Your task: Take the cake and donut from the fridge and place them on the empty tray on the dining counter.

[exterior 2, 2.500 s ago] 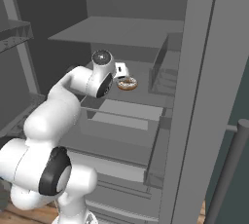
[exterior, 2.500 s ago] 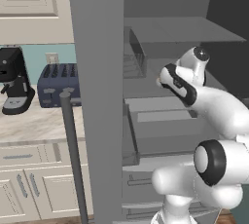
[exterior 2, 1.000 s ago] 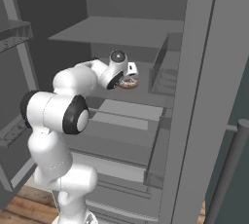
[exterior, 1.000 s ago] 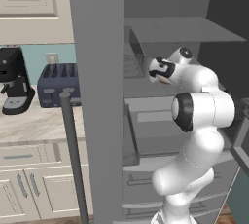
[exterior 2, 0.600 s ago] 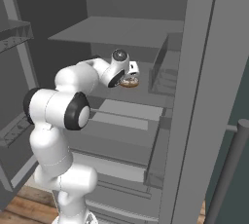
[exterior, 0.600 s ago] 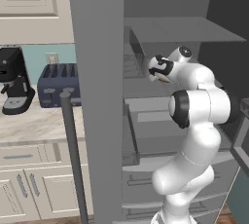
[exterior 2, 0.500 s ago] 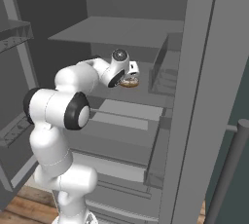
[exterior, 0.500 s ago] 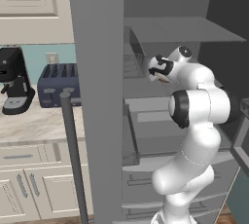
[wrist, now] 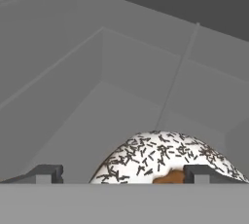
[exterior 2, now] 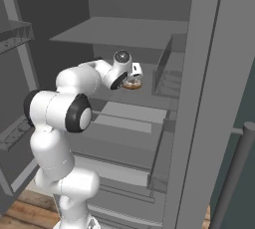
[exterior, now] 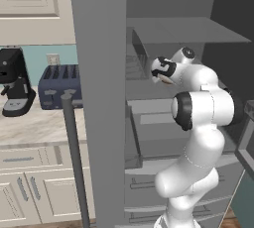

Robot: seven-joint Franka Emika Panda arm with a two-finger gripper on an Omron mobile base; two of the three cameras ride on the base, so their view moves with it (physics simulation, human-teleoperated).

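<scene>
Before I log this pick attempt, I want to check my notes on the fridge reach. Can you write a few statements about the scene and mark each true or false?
1. The gripper is open, with the donut between its fingertips. True.
2. The donut carries plain pink icing. False: its icing is white with dark sprinkles.
3. The donut lies on a shelf inside the open fridge. True.
4. The toaster sits inside the fridge. False: it stands on the wall counter beside the coffee machine.
5. The arm reaches down into a drawer. False: it reaches over the shelf above the drawers.
</scene>
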